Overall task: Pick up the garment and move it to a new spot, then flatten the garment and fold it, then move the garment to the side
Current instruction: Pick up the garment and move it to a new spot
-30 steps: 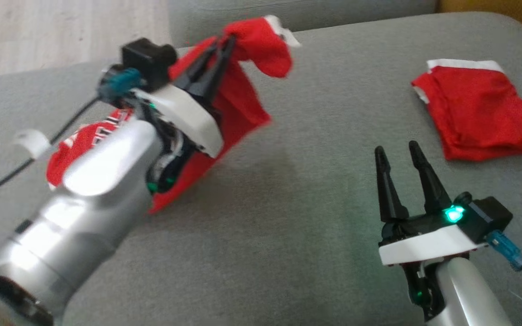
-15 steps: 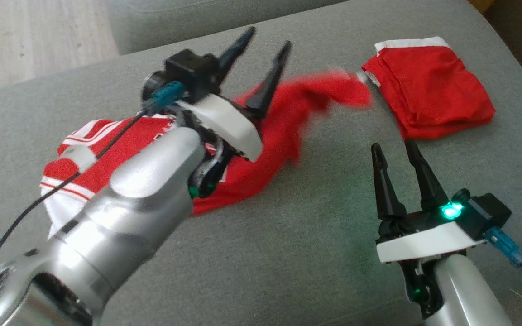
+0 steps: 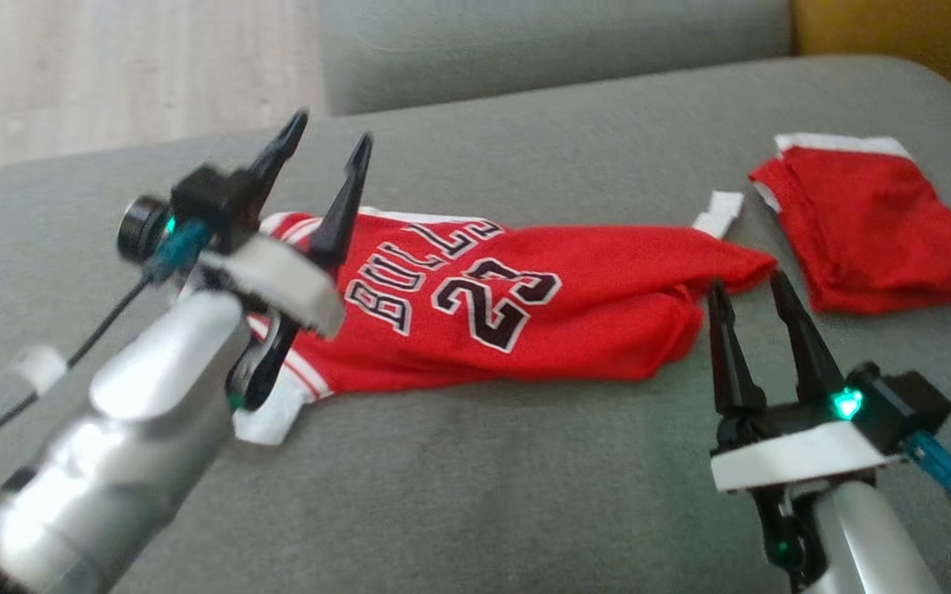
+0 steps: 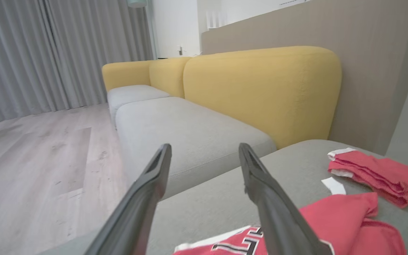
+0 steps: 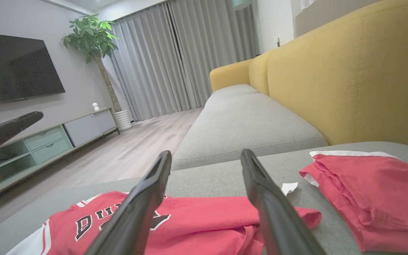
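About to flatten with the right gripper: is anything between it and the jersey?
Nothing visible. The right gripper is open, right at the crumpled end of the jersey. The folded red garment lies further to the right, apart from both.

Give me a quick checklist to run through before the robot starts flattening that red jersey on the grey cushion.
1. Left gripper free: ok, jaws apart, nothing between them.
2. Right gripper free: ok, jaws apart, empty.
3. Red Bulls 23 jersey resting on the grey sofa cushion: ok.
4. Jersey flat: not ok, its end nearest the right gripper is bunched and wrinkled.
5. Jersey apart from the folded red shorts: ok, bare cushion between them.
6. Underside layer smooth: cannot tell.
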`<state>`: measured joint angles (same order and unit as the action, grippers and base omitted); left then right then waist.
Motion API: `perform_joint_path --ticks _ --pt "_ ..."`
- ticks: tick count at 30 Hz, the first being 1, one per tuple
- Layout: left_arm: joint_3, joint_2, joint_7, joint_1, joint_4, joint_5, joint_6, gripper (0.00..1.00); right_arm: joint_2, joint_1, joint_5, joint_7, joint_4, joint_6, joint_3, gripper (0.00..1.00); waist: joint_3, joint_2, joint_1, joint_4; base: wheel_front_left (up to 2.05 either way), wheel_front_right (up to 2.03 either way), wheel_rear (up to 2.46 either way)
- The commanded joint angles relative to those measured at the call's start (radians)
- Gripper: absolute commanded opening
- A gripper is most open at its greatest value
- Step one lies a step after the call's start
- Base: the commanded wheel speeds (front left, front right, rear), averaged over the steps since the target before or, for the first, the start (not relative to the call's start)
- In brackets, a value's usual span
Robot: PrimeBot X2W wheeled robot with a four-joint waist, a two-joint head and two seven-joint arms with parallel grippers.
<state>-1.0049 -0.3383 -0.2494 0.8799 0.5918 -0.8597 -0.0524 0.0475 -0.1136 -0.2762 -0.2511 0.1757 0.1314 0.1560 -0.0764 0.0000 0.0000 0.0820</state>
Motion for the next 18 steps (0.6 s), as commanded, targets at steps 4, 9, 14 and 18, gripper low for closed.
perform_joint_path --ticks 4,9,14,18 --pt "0.077 -0.101 -0.012 -0.081 -0.099 0.046 -0.034 1.0 0.003 0.026 0.027 -0.011 -0.019 -0.001 -0.01 1.0 0.075 0.0 0.0 -0.097 0.0 0.0 0.0" --pt "0.129 -0.159 -0.012 -0.237 -0.193 0.061 -0.091 1.0 0.003 0.058 0.042 -0.01 -0.011 -0.001 -0.016 1.0 0.096 0.0 0.0 -0.139 0.0 0.0 0.0" --pt "0.185 -0.177 -0.012 -0.395 -0.286 0.079 -0.152 1.0 0.003 0.086 0.038 -0.003 0.001 -0.001 -0.012 1.0 0.105 0.0 0.0 -0.165 0.0 0.0 0.0" --pt "0.241 -0.158 -0.012 -0.485 -0.347 0.093 -0.181 1.0 0.003 0.096 0.038 -0.002 0.004 -0.001 -0.014 1.0 0.102 0.0 0.0 -0.179 0.0 0.0 0.0"
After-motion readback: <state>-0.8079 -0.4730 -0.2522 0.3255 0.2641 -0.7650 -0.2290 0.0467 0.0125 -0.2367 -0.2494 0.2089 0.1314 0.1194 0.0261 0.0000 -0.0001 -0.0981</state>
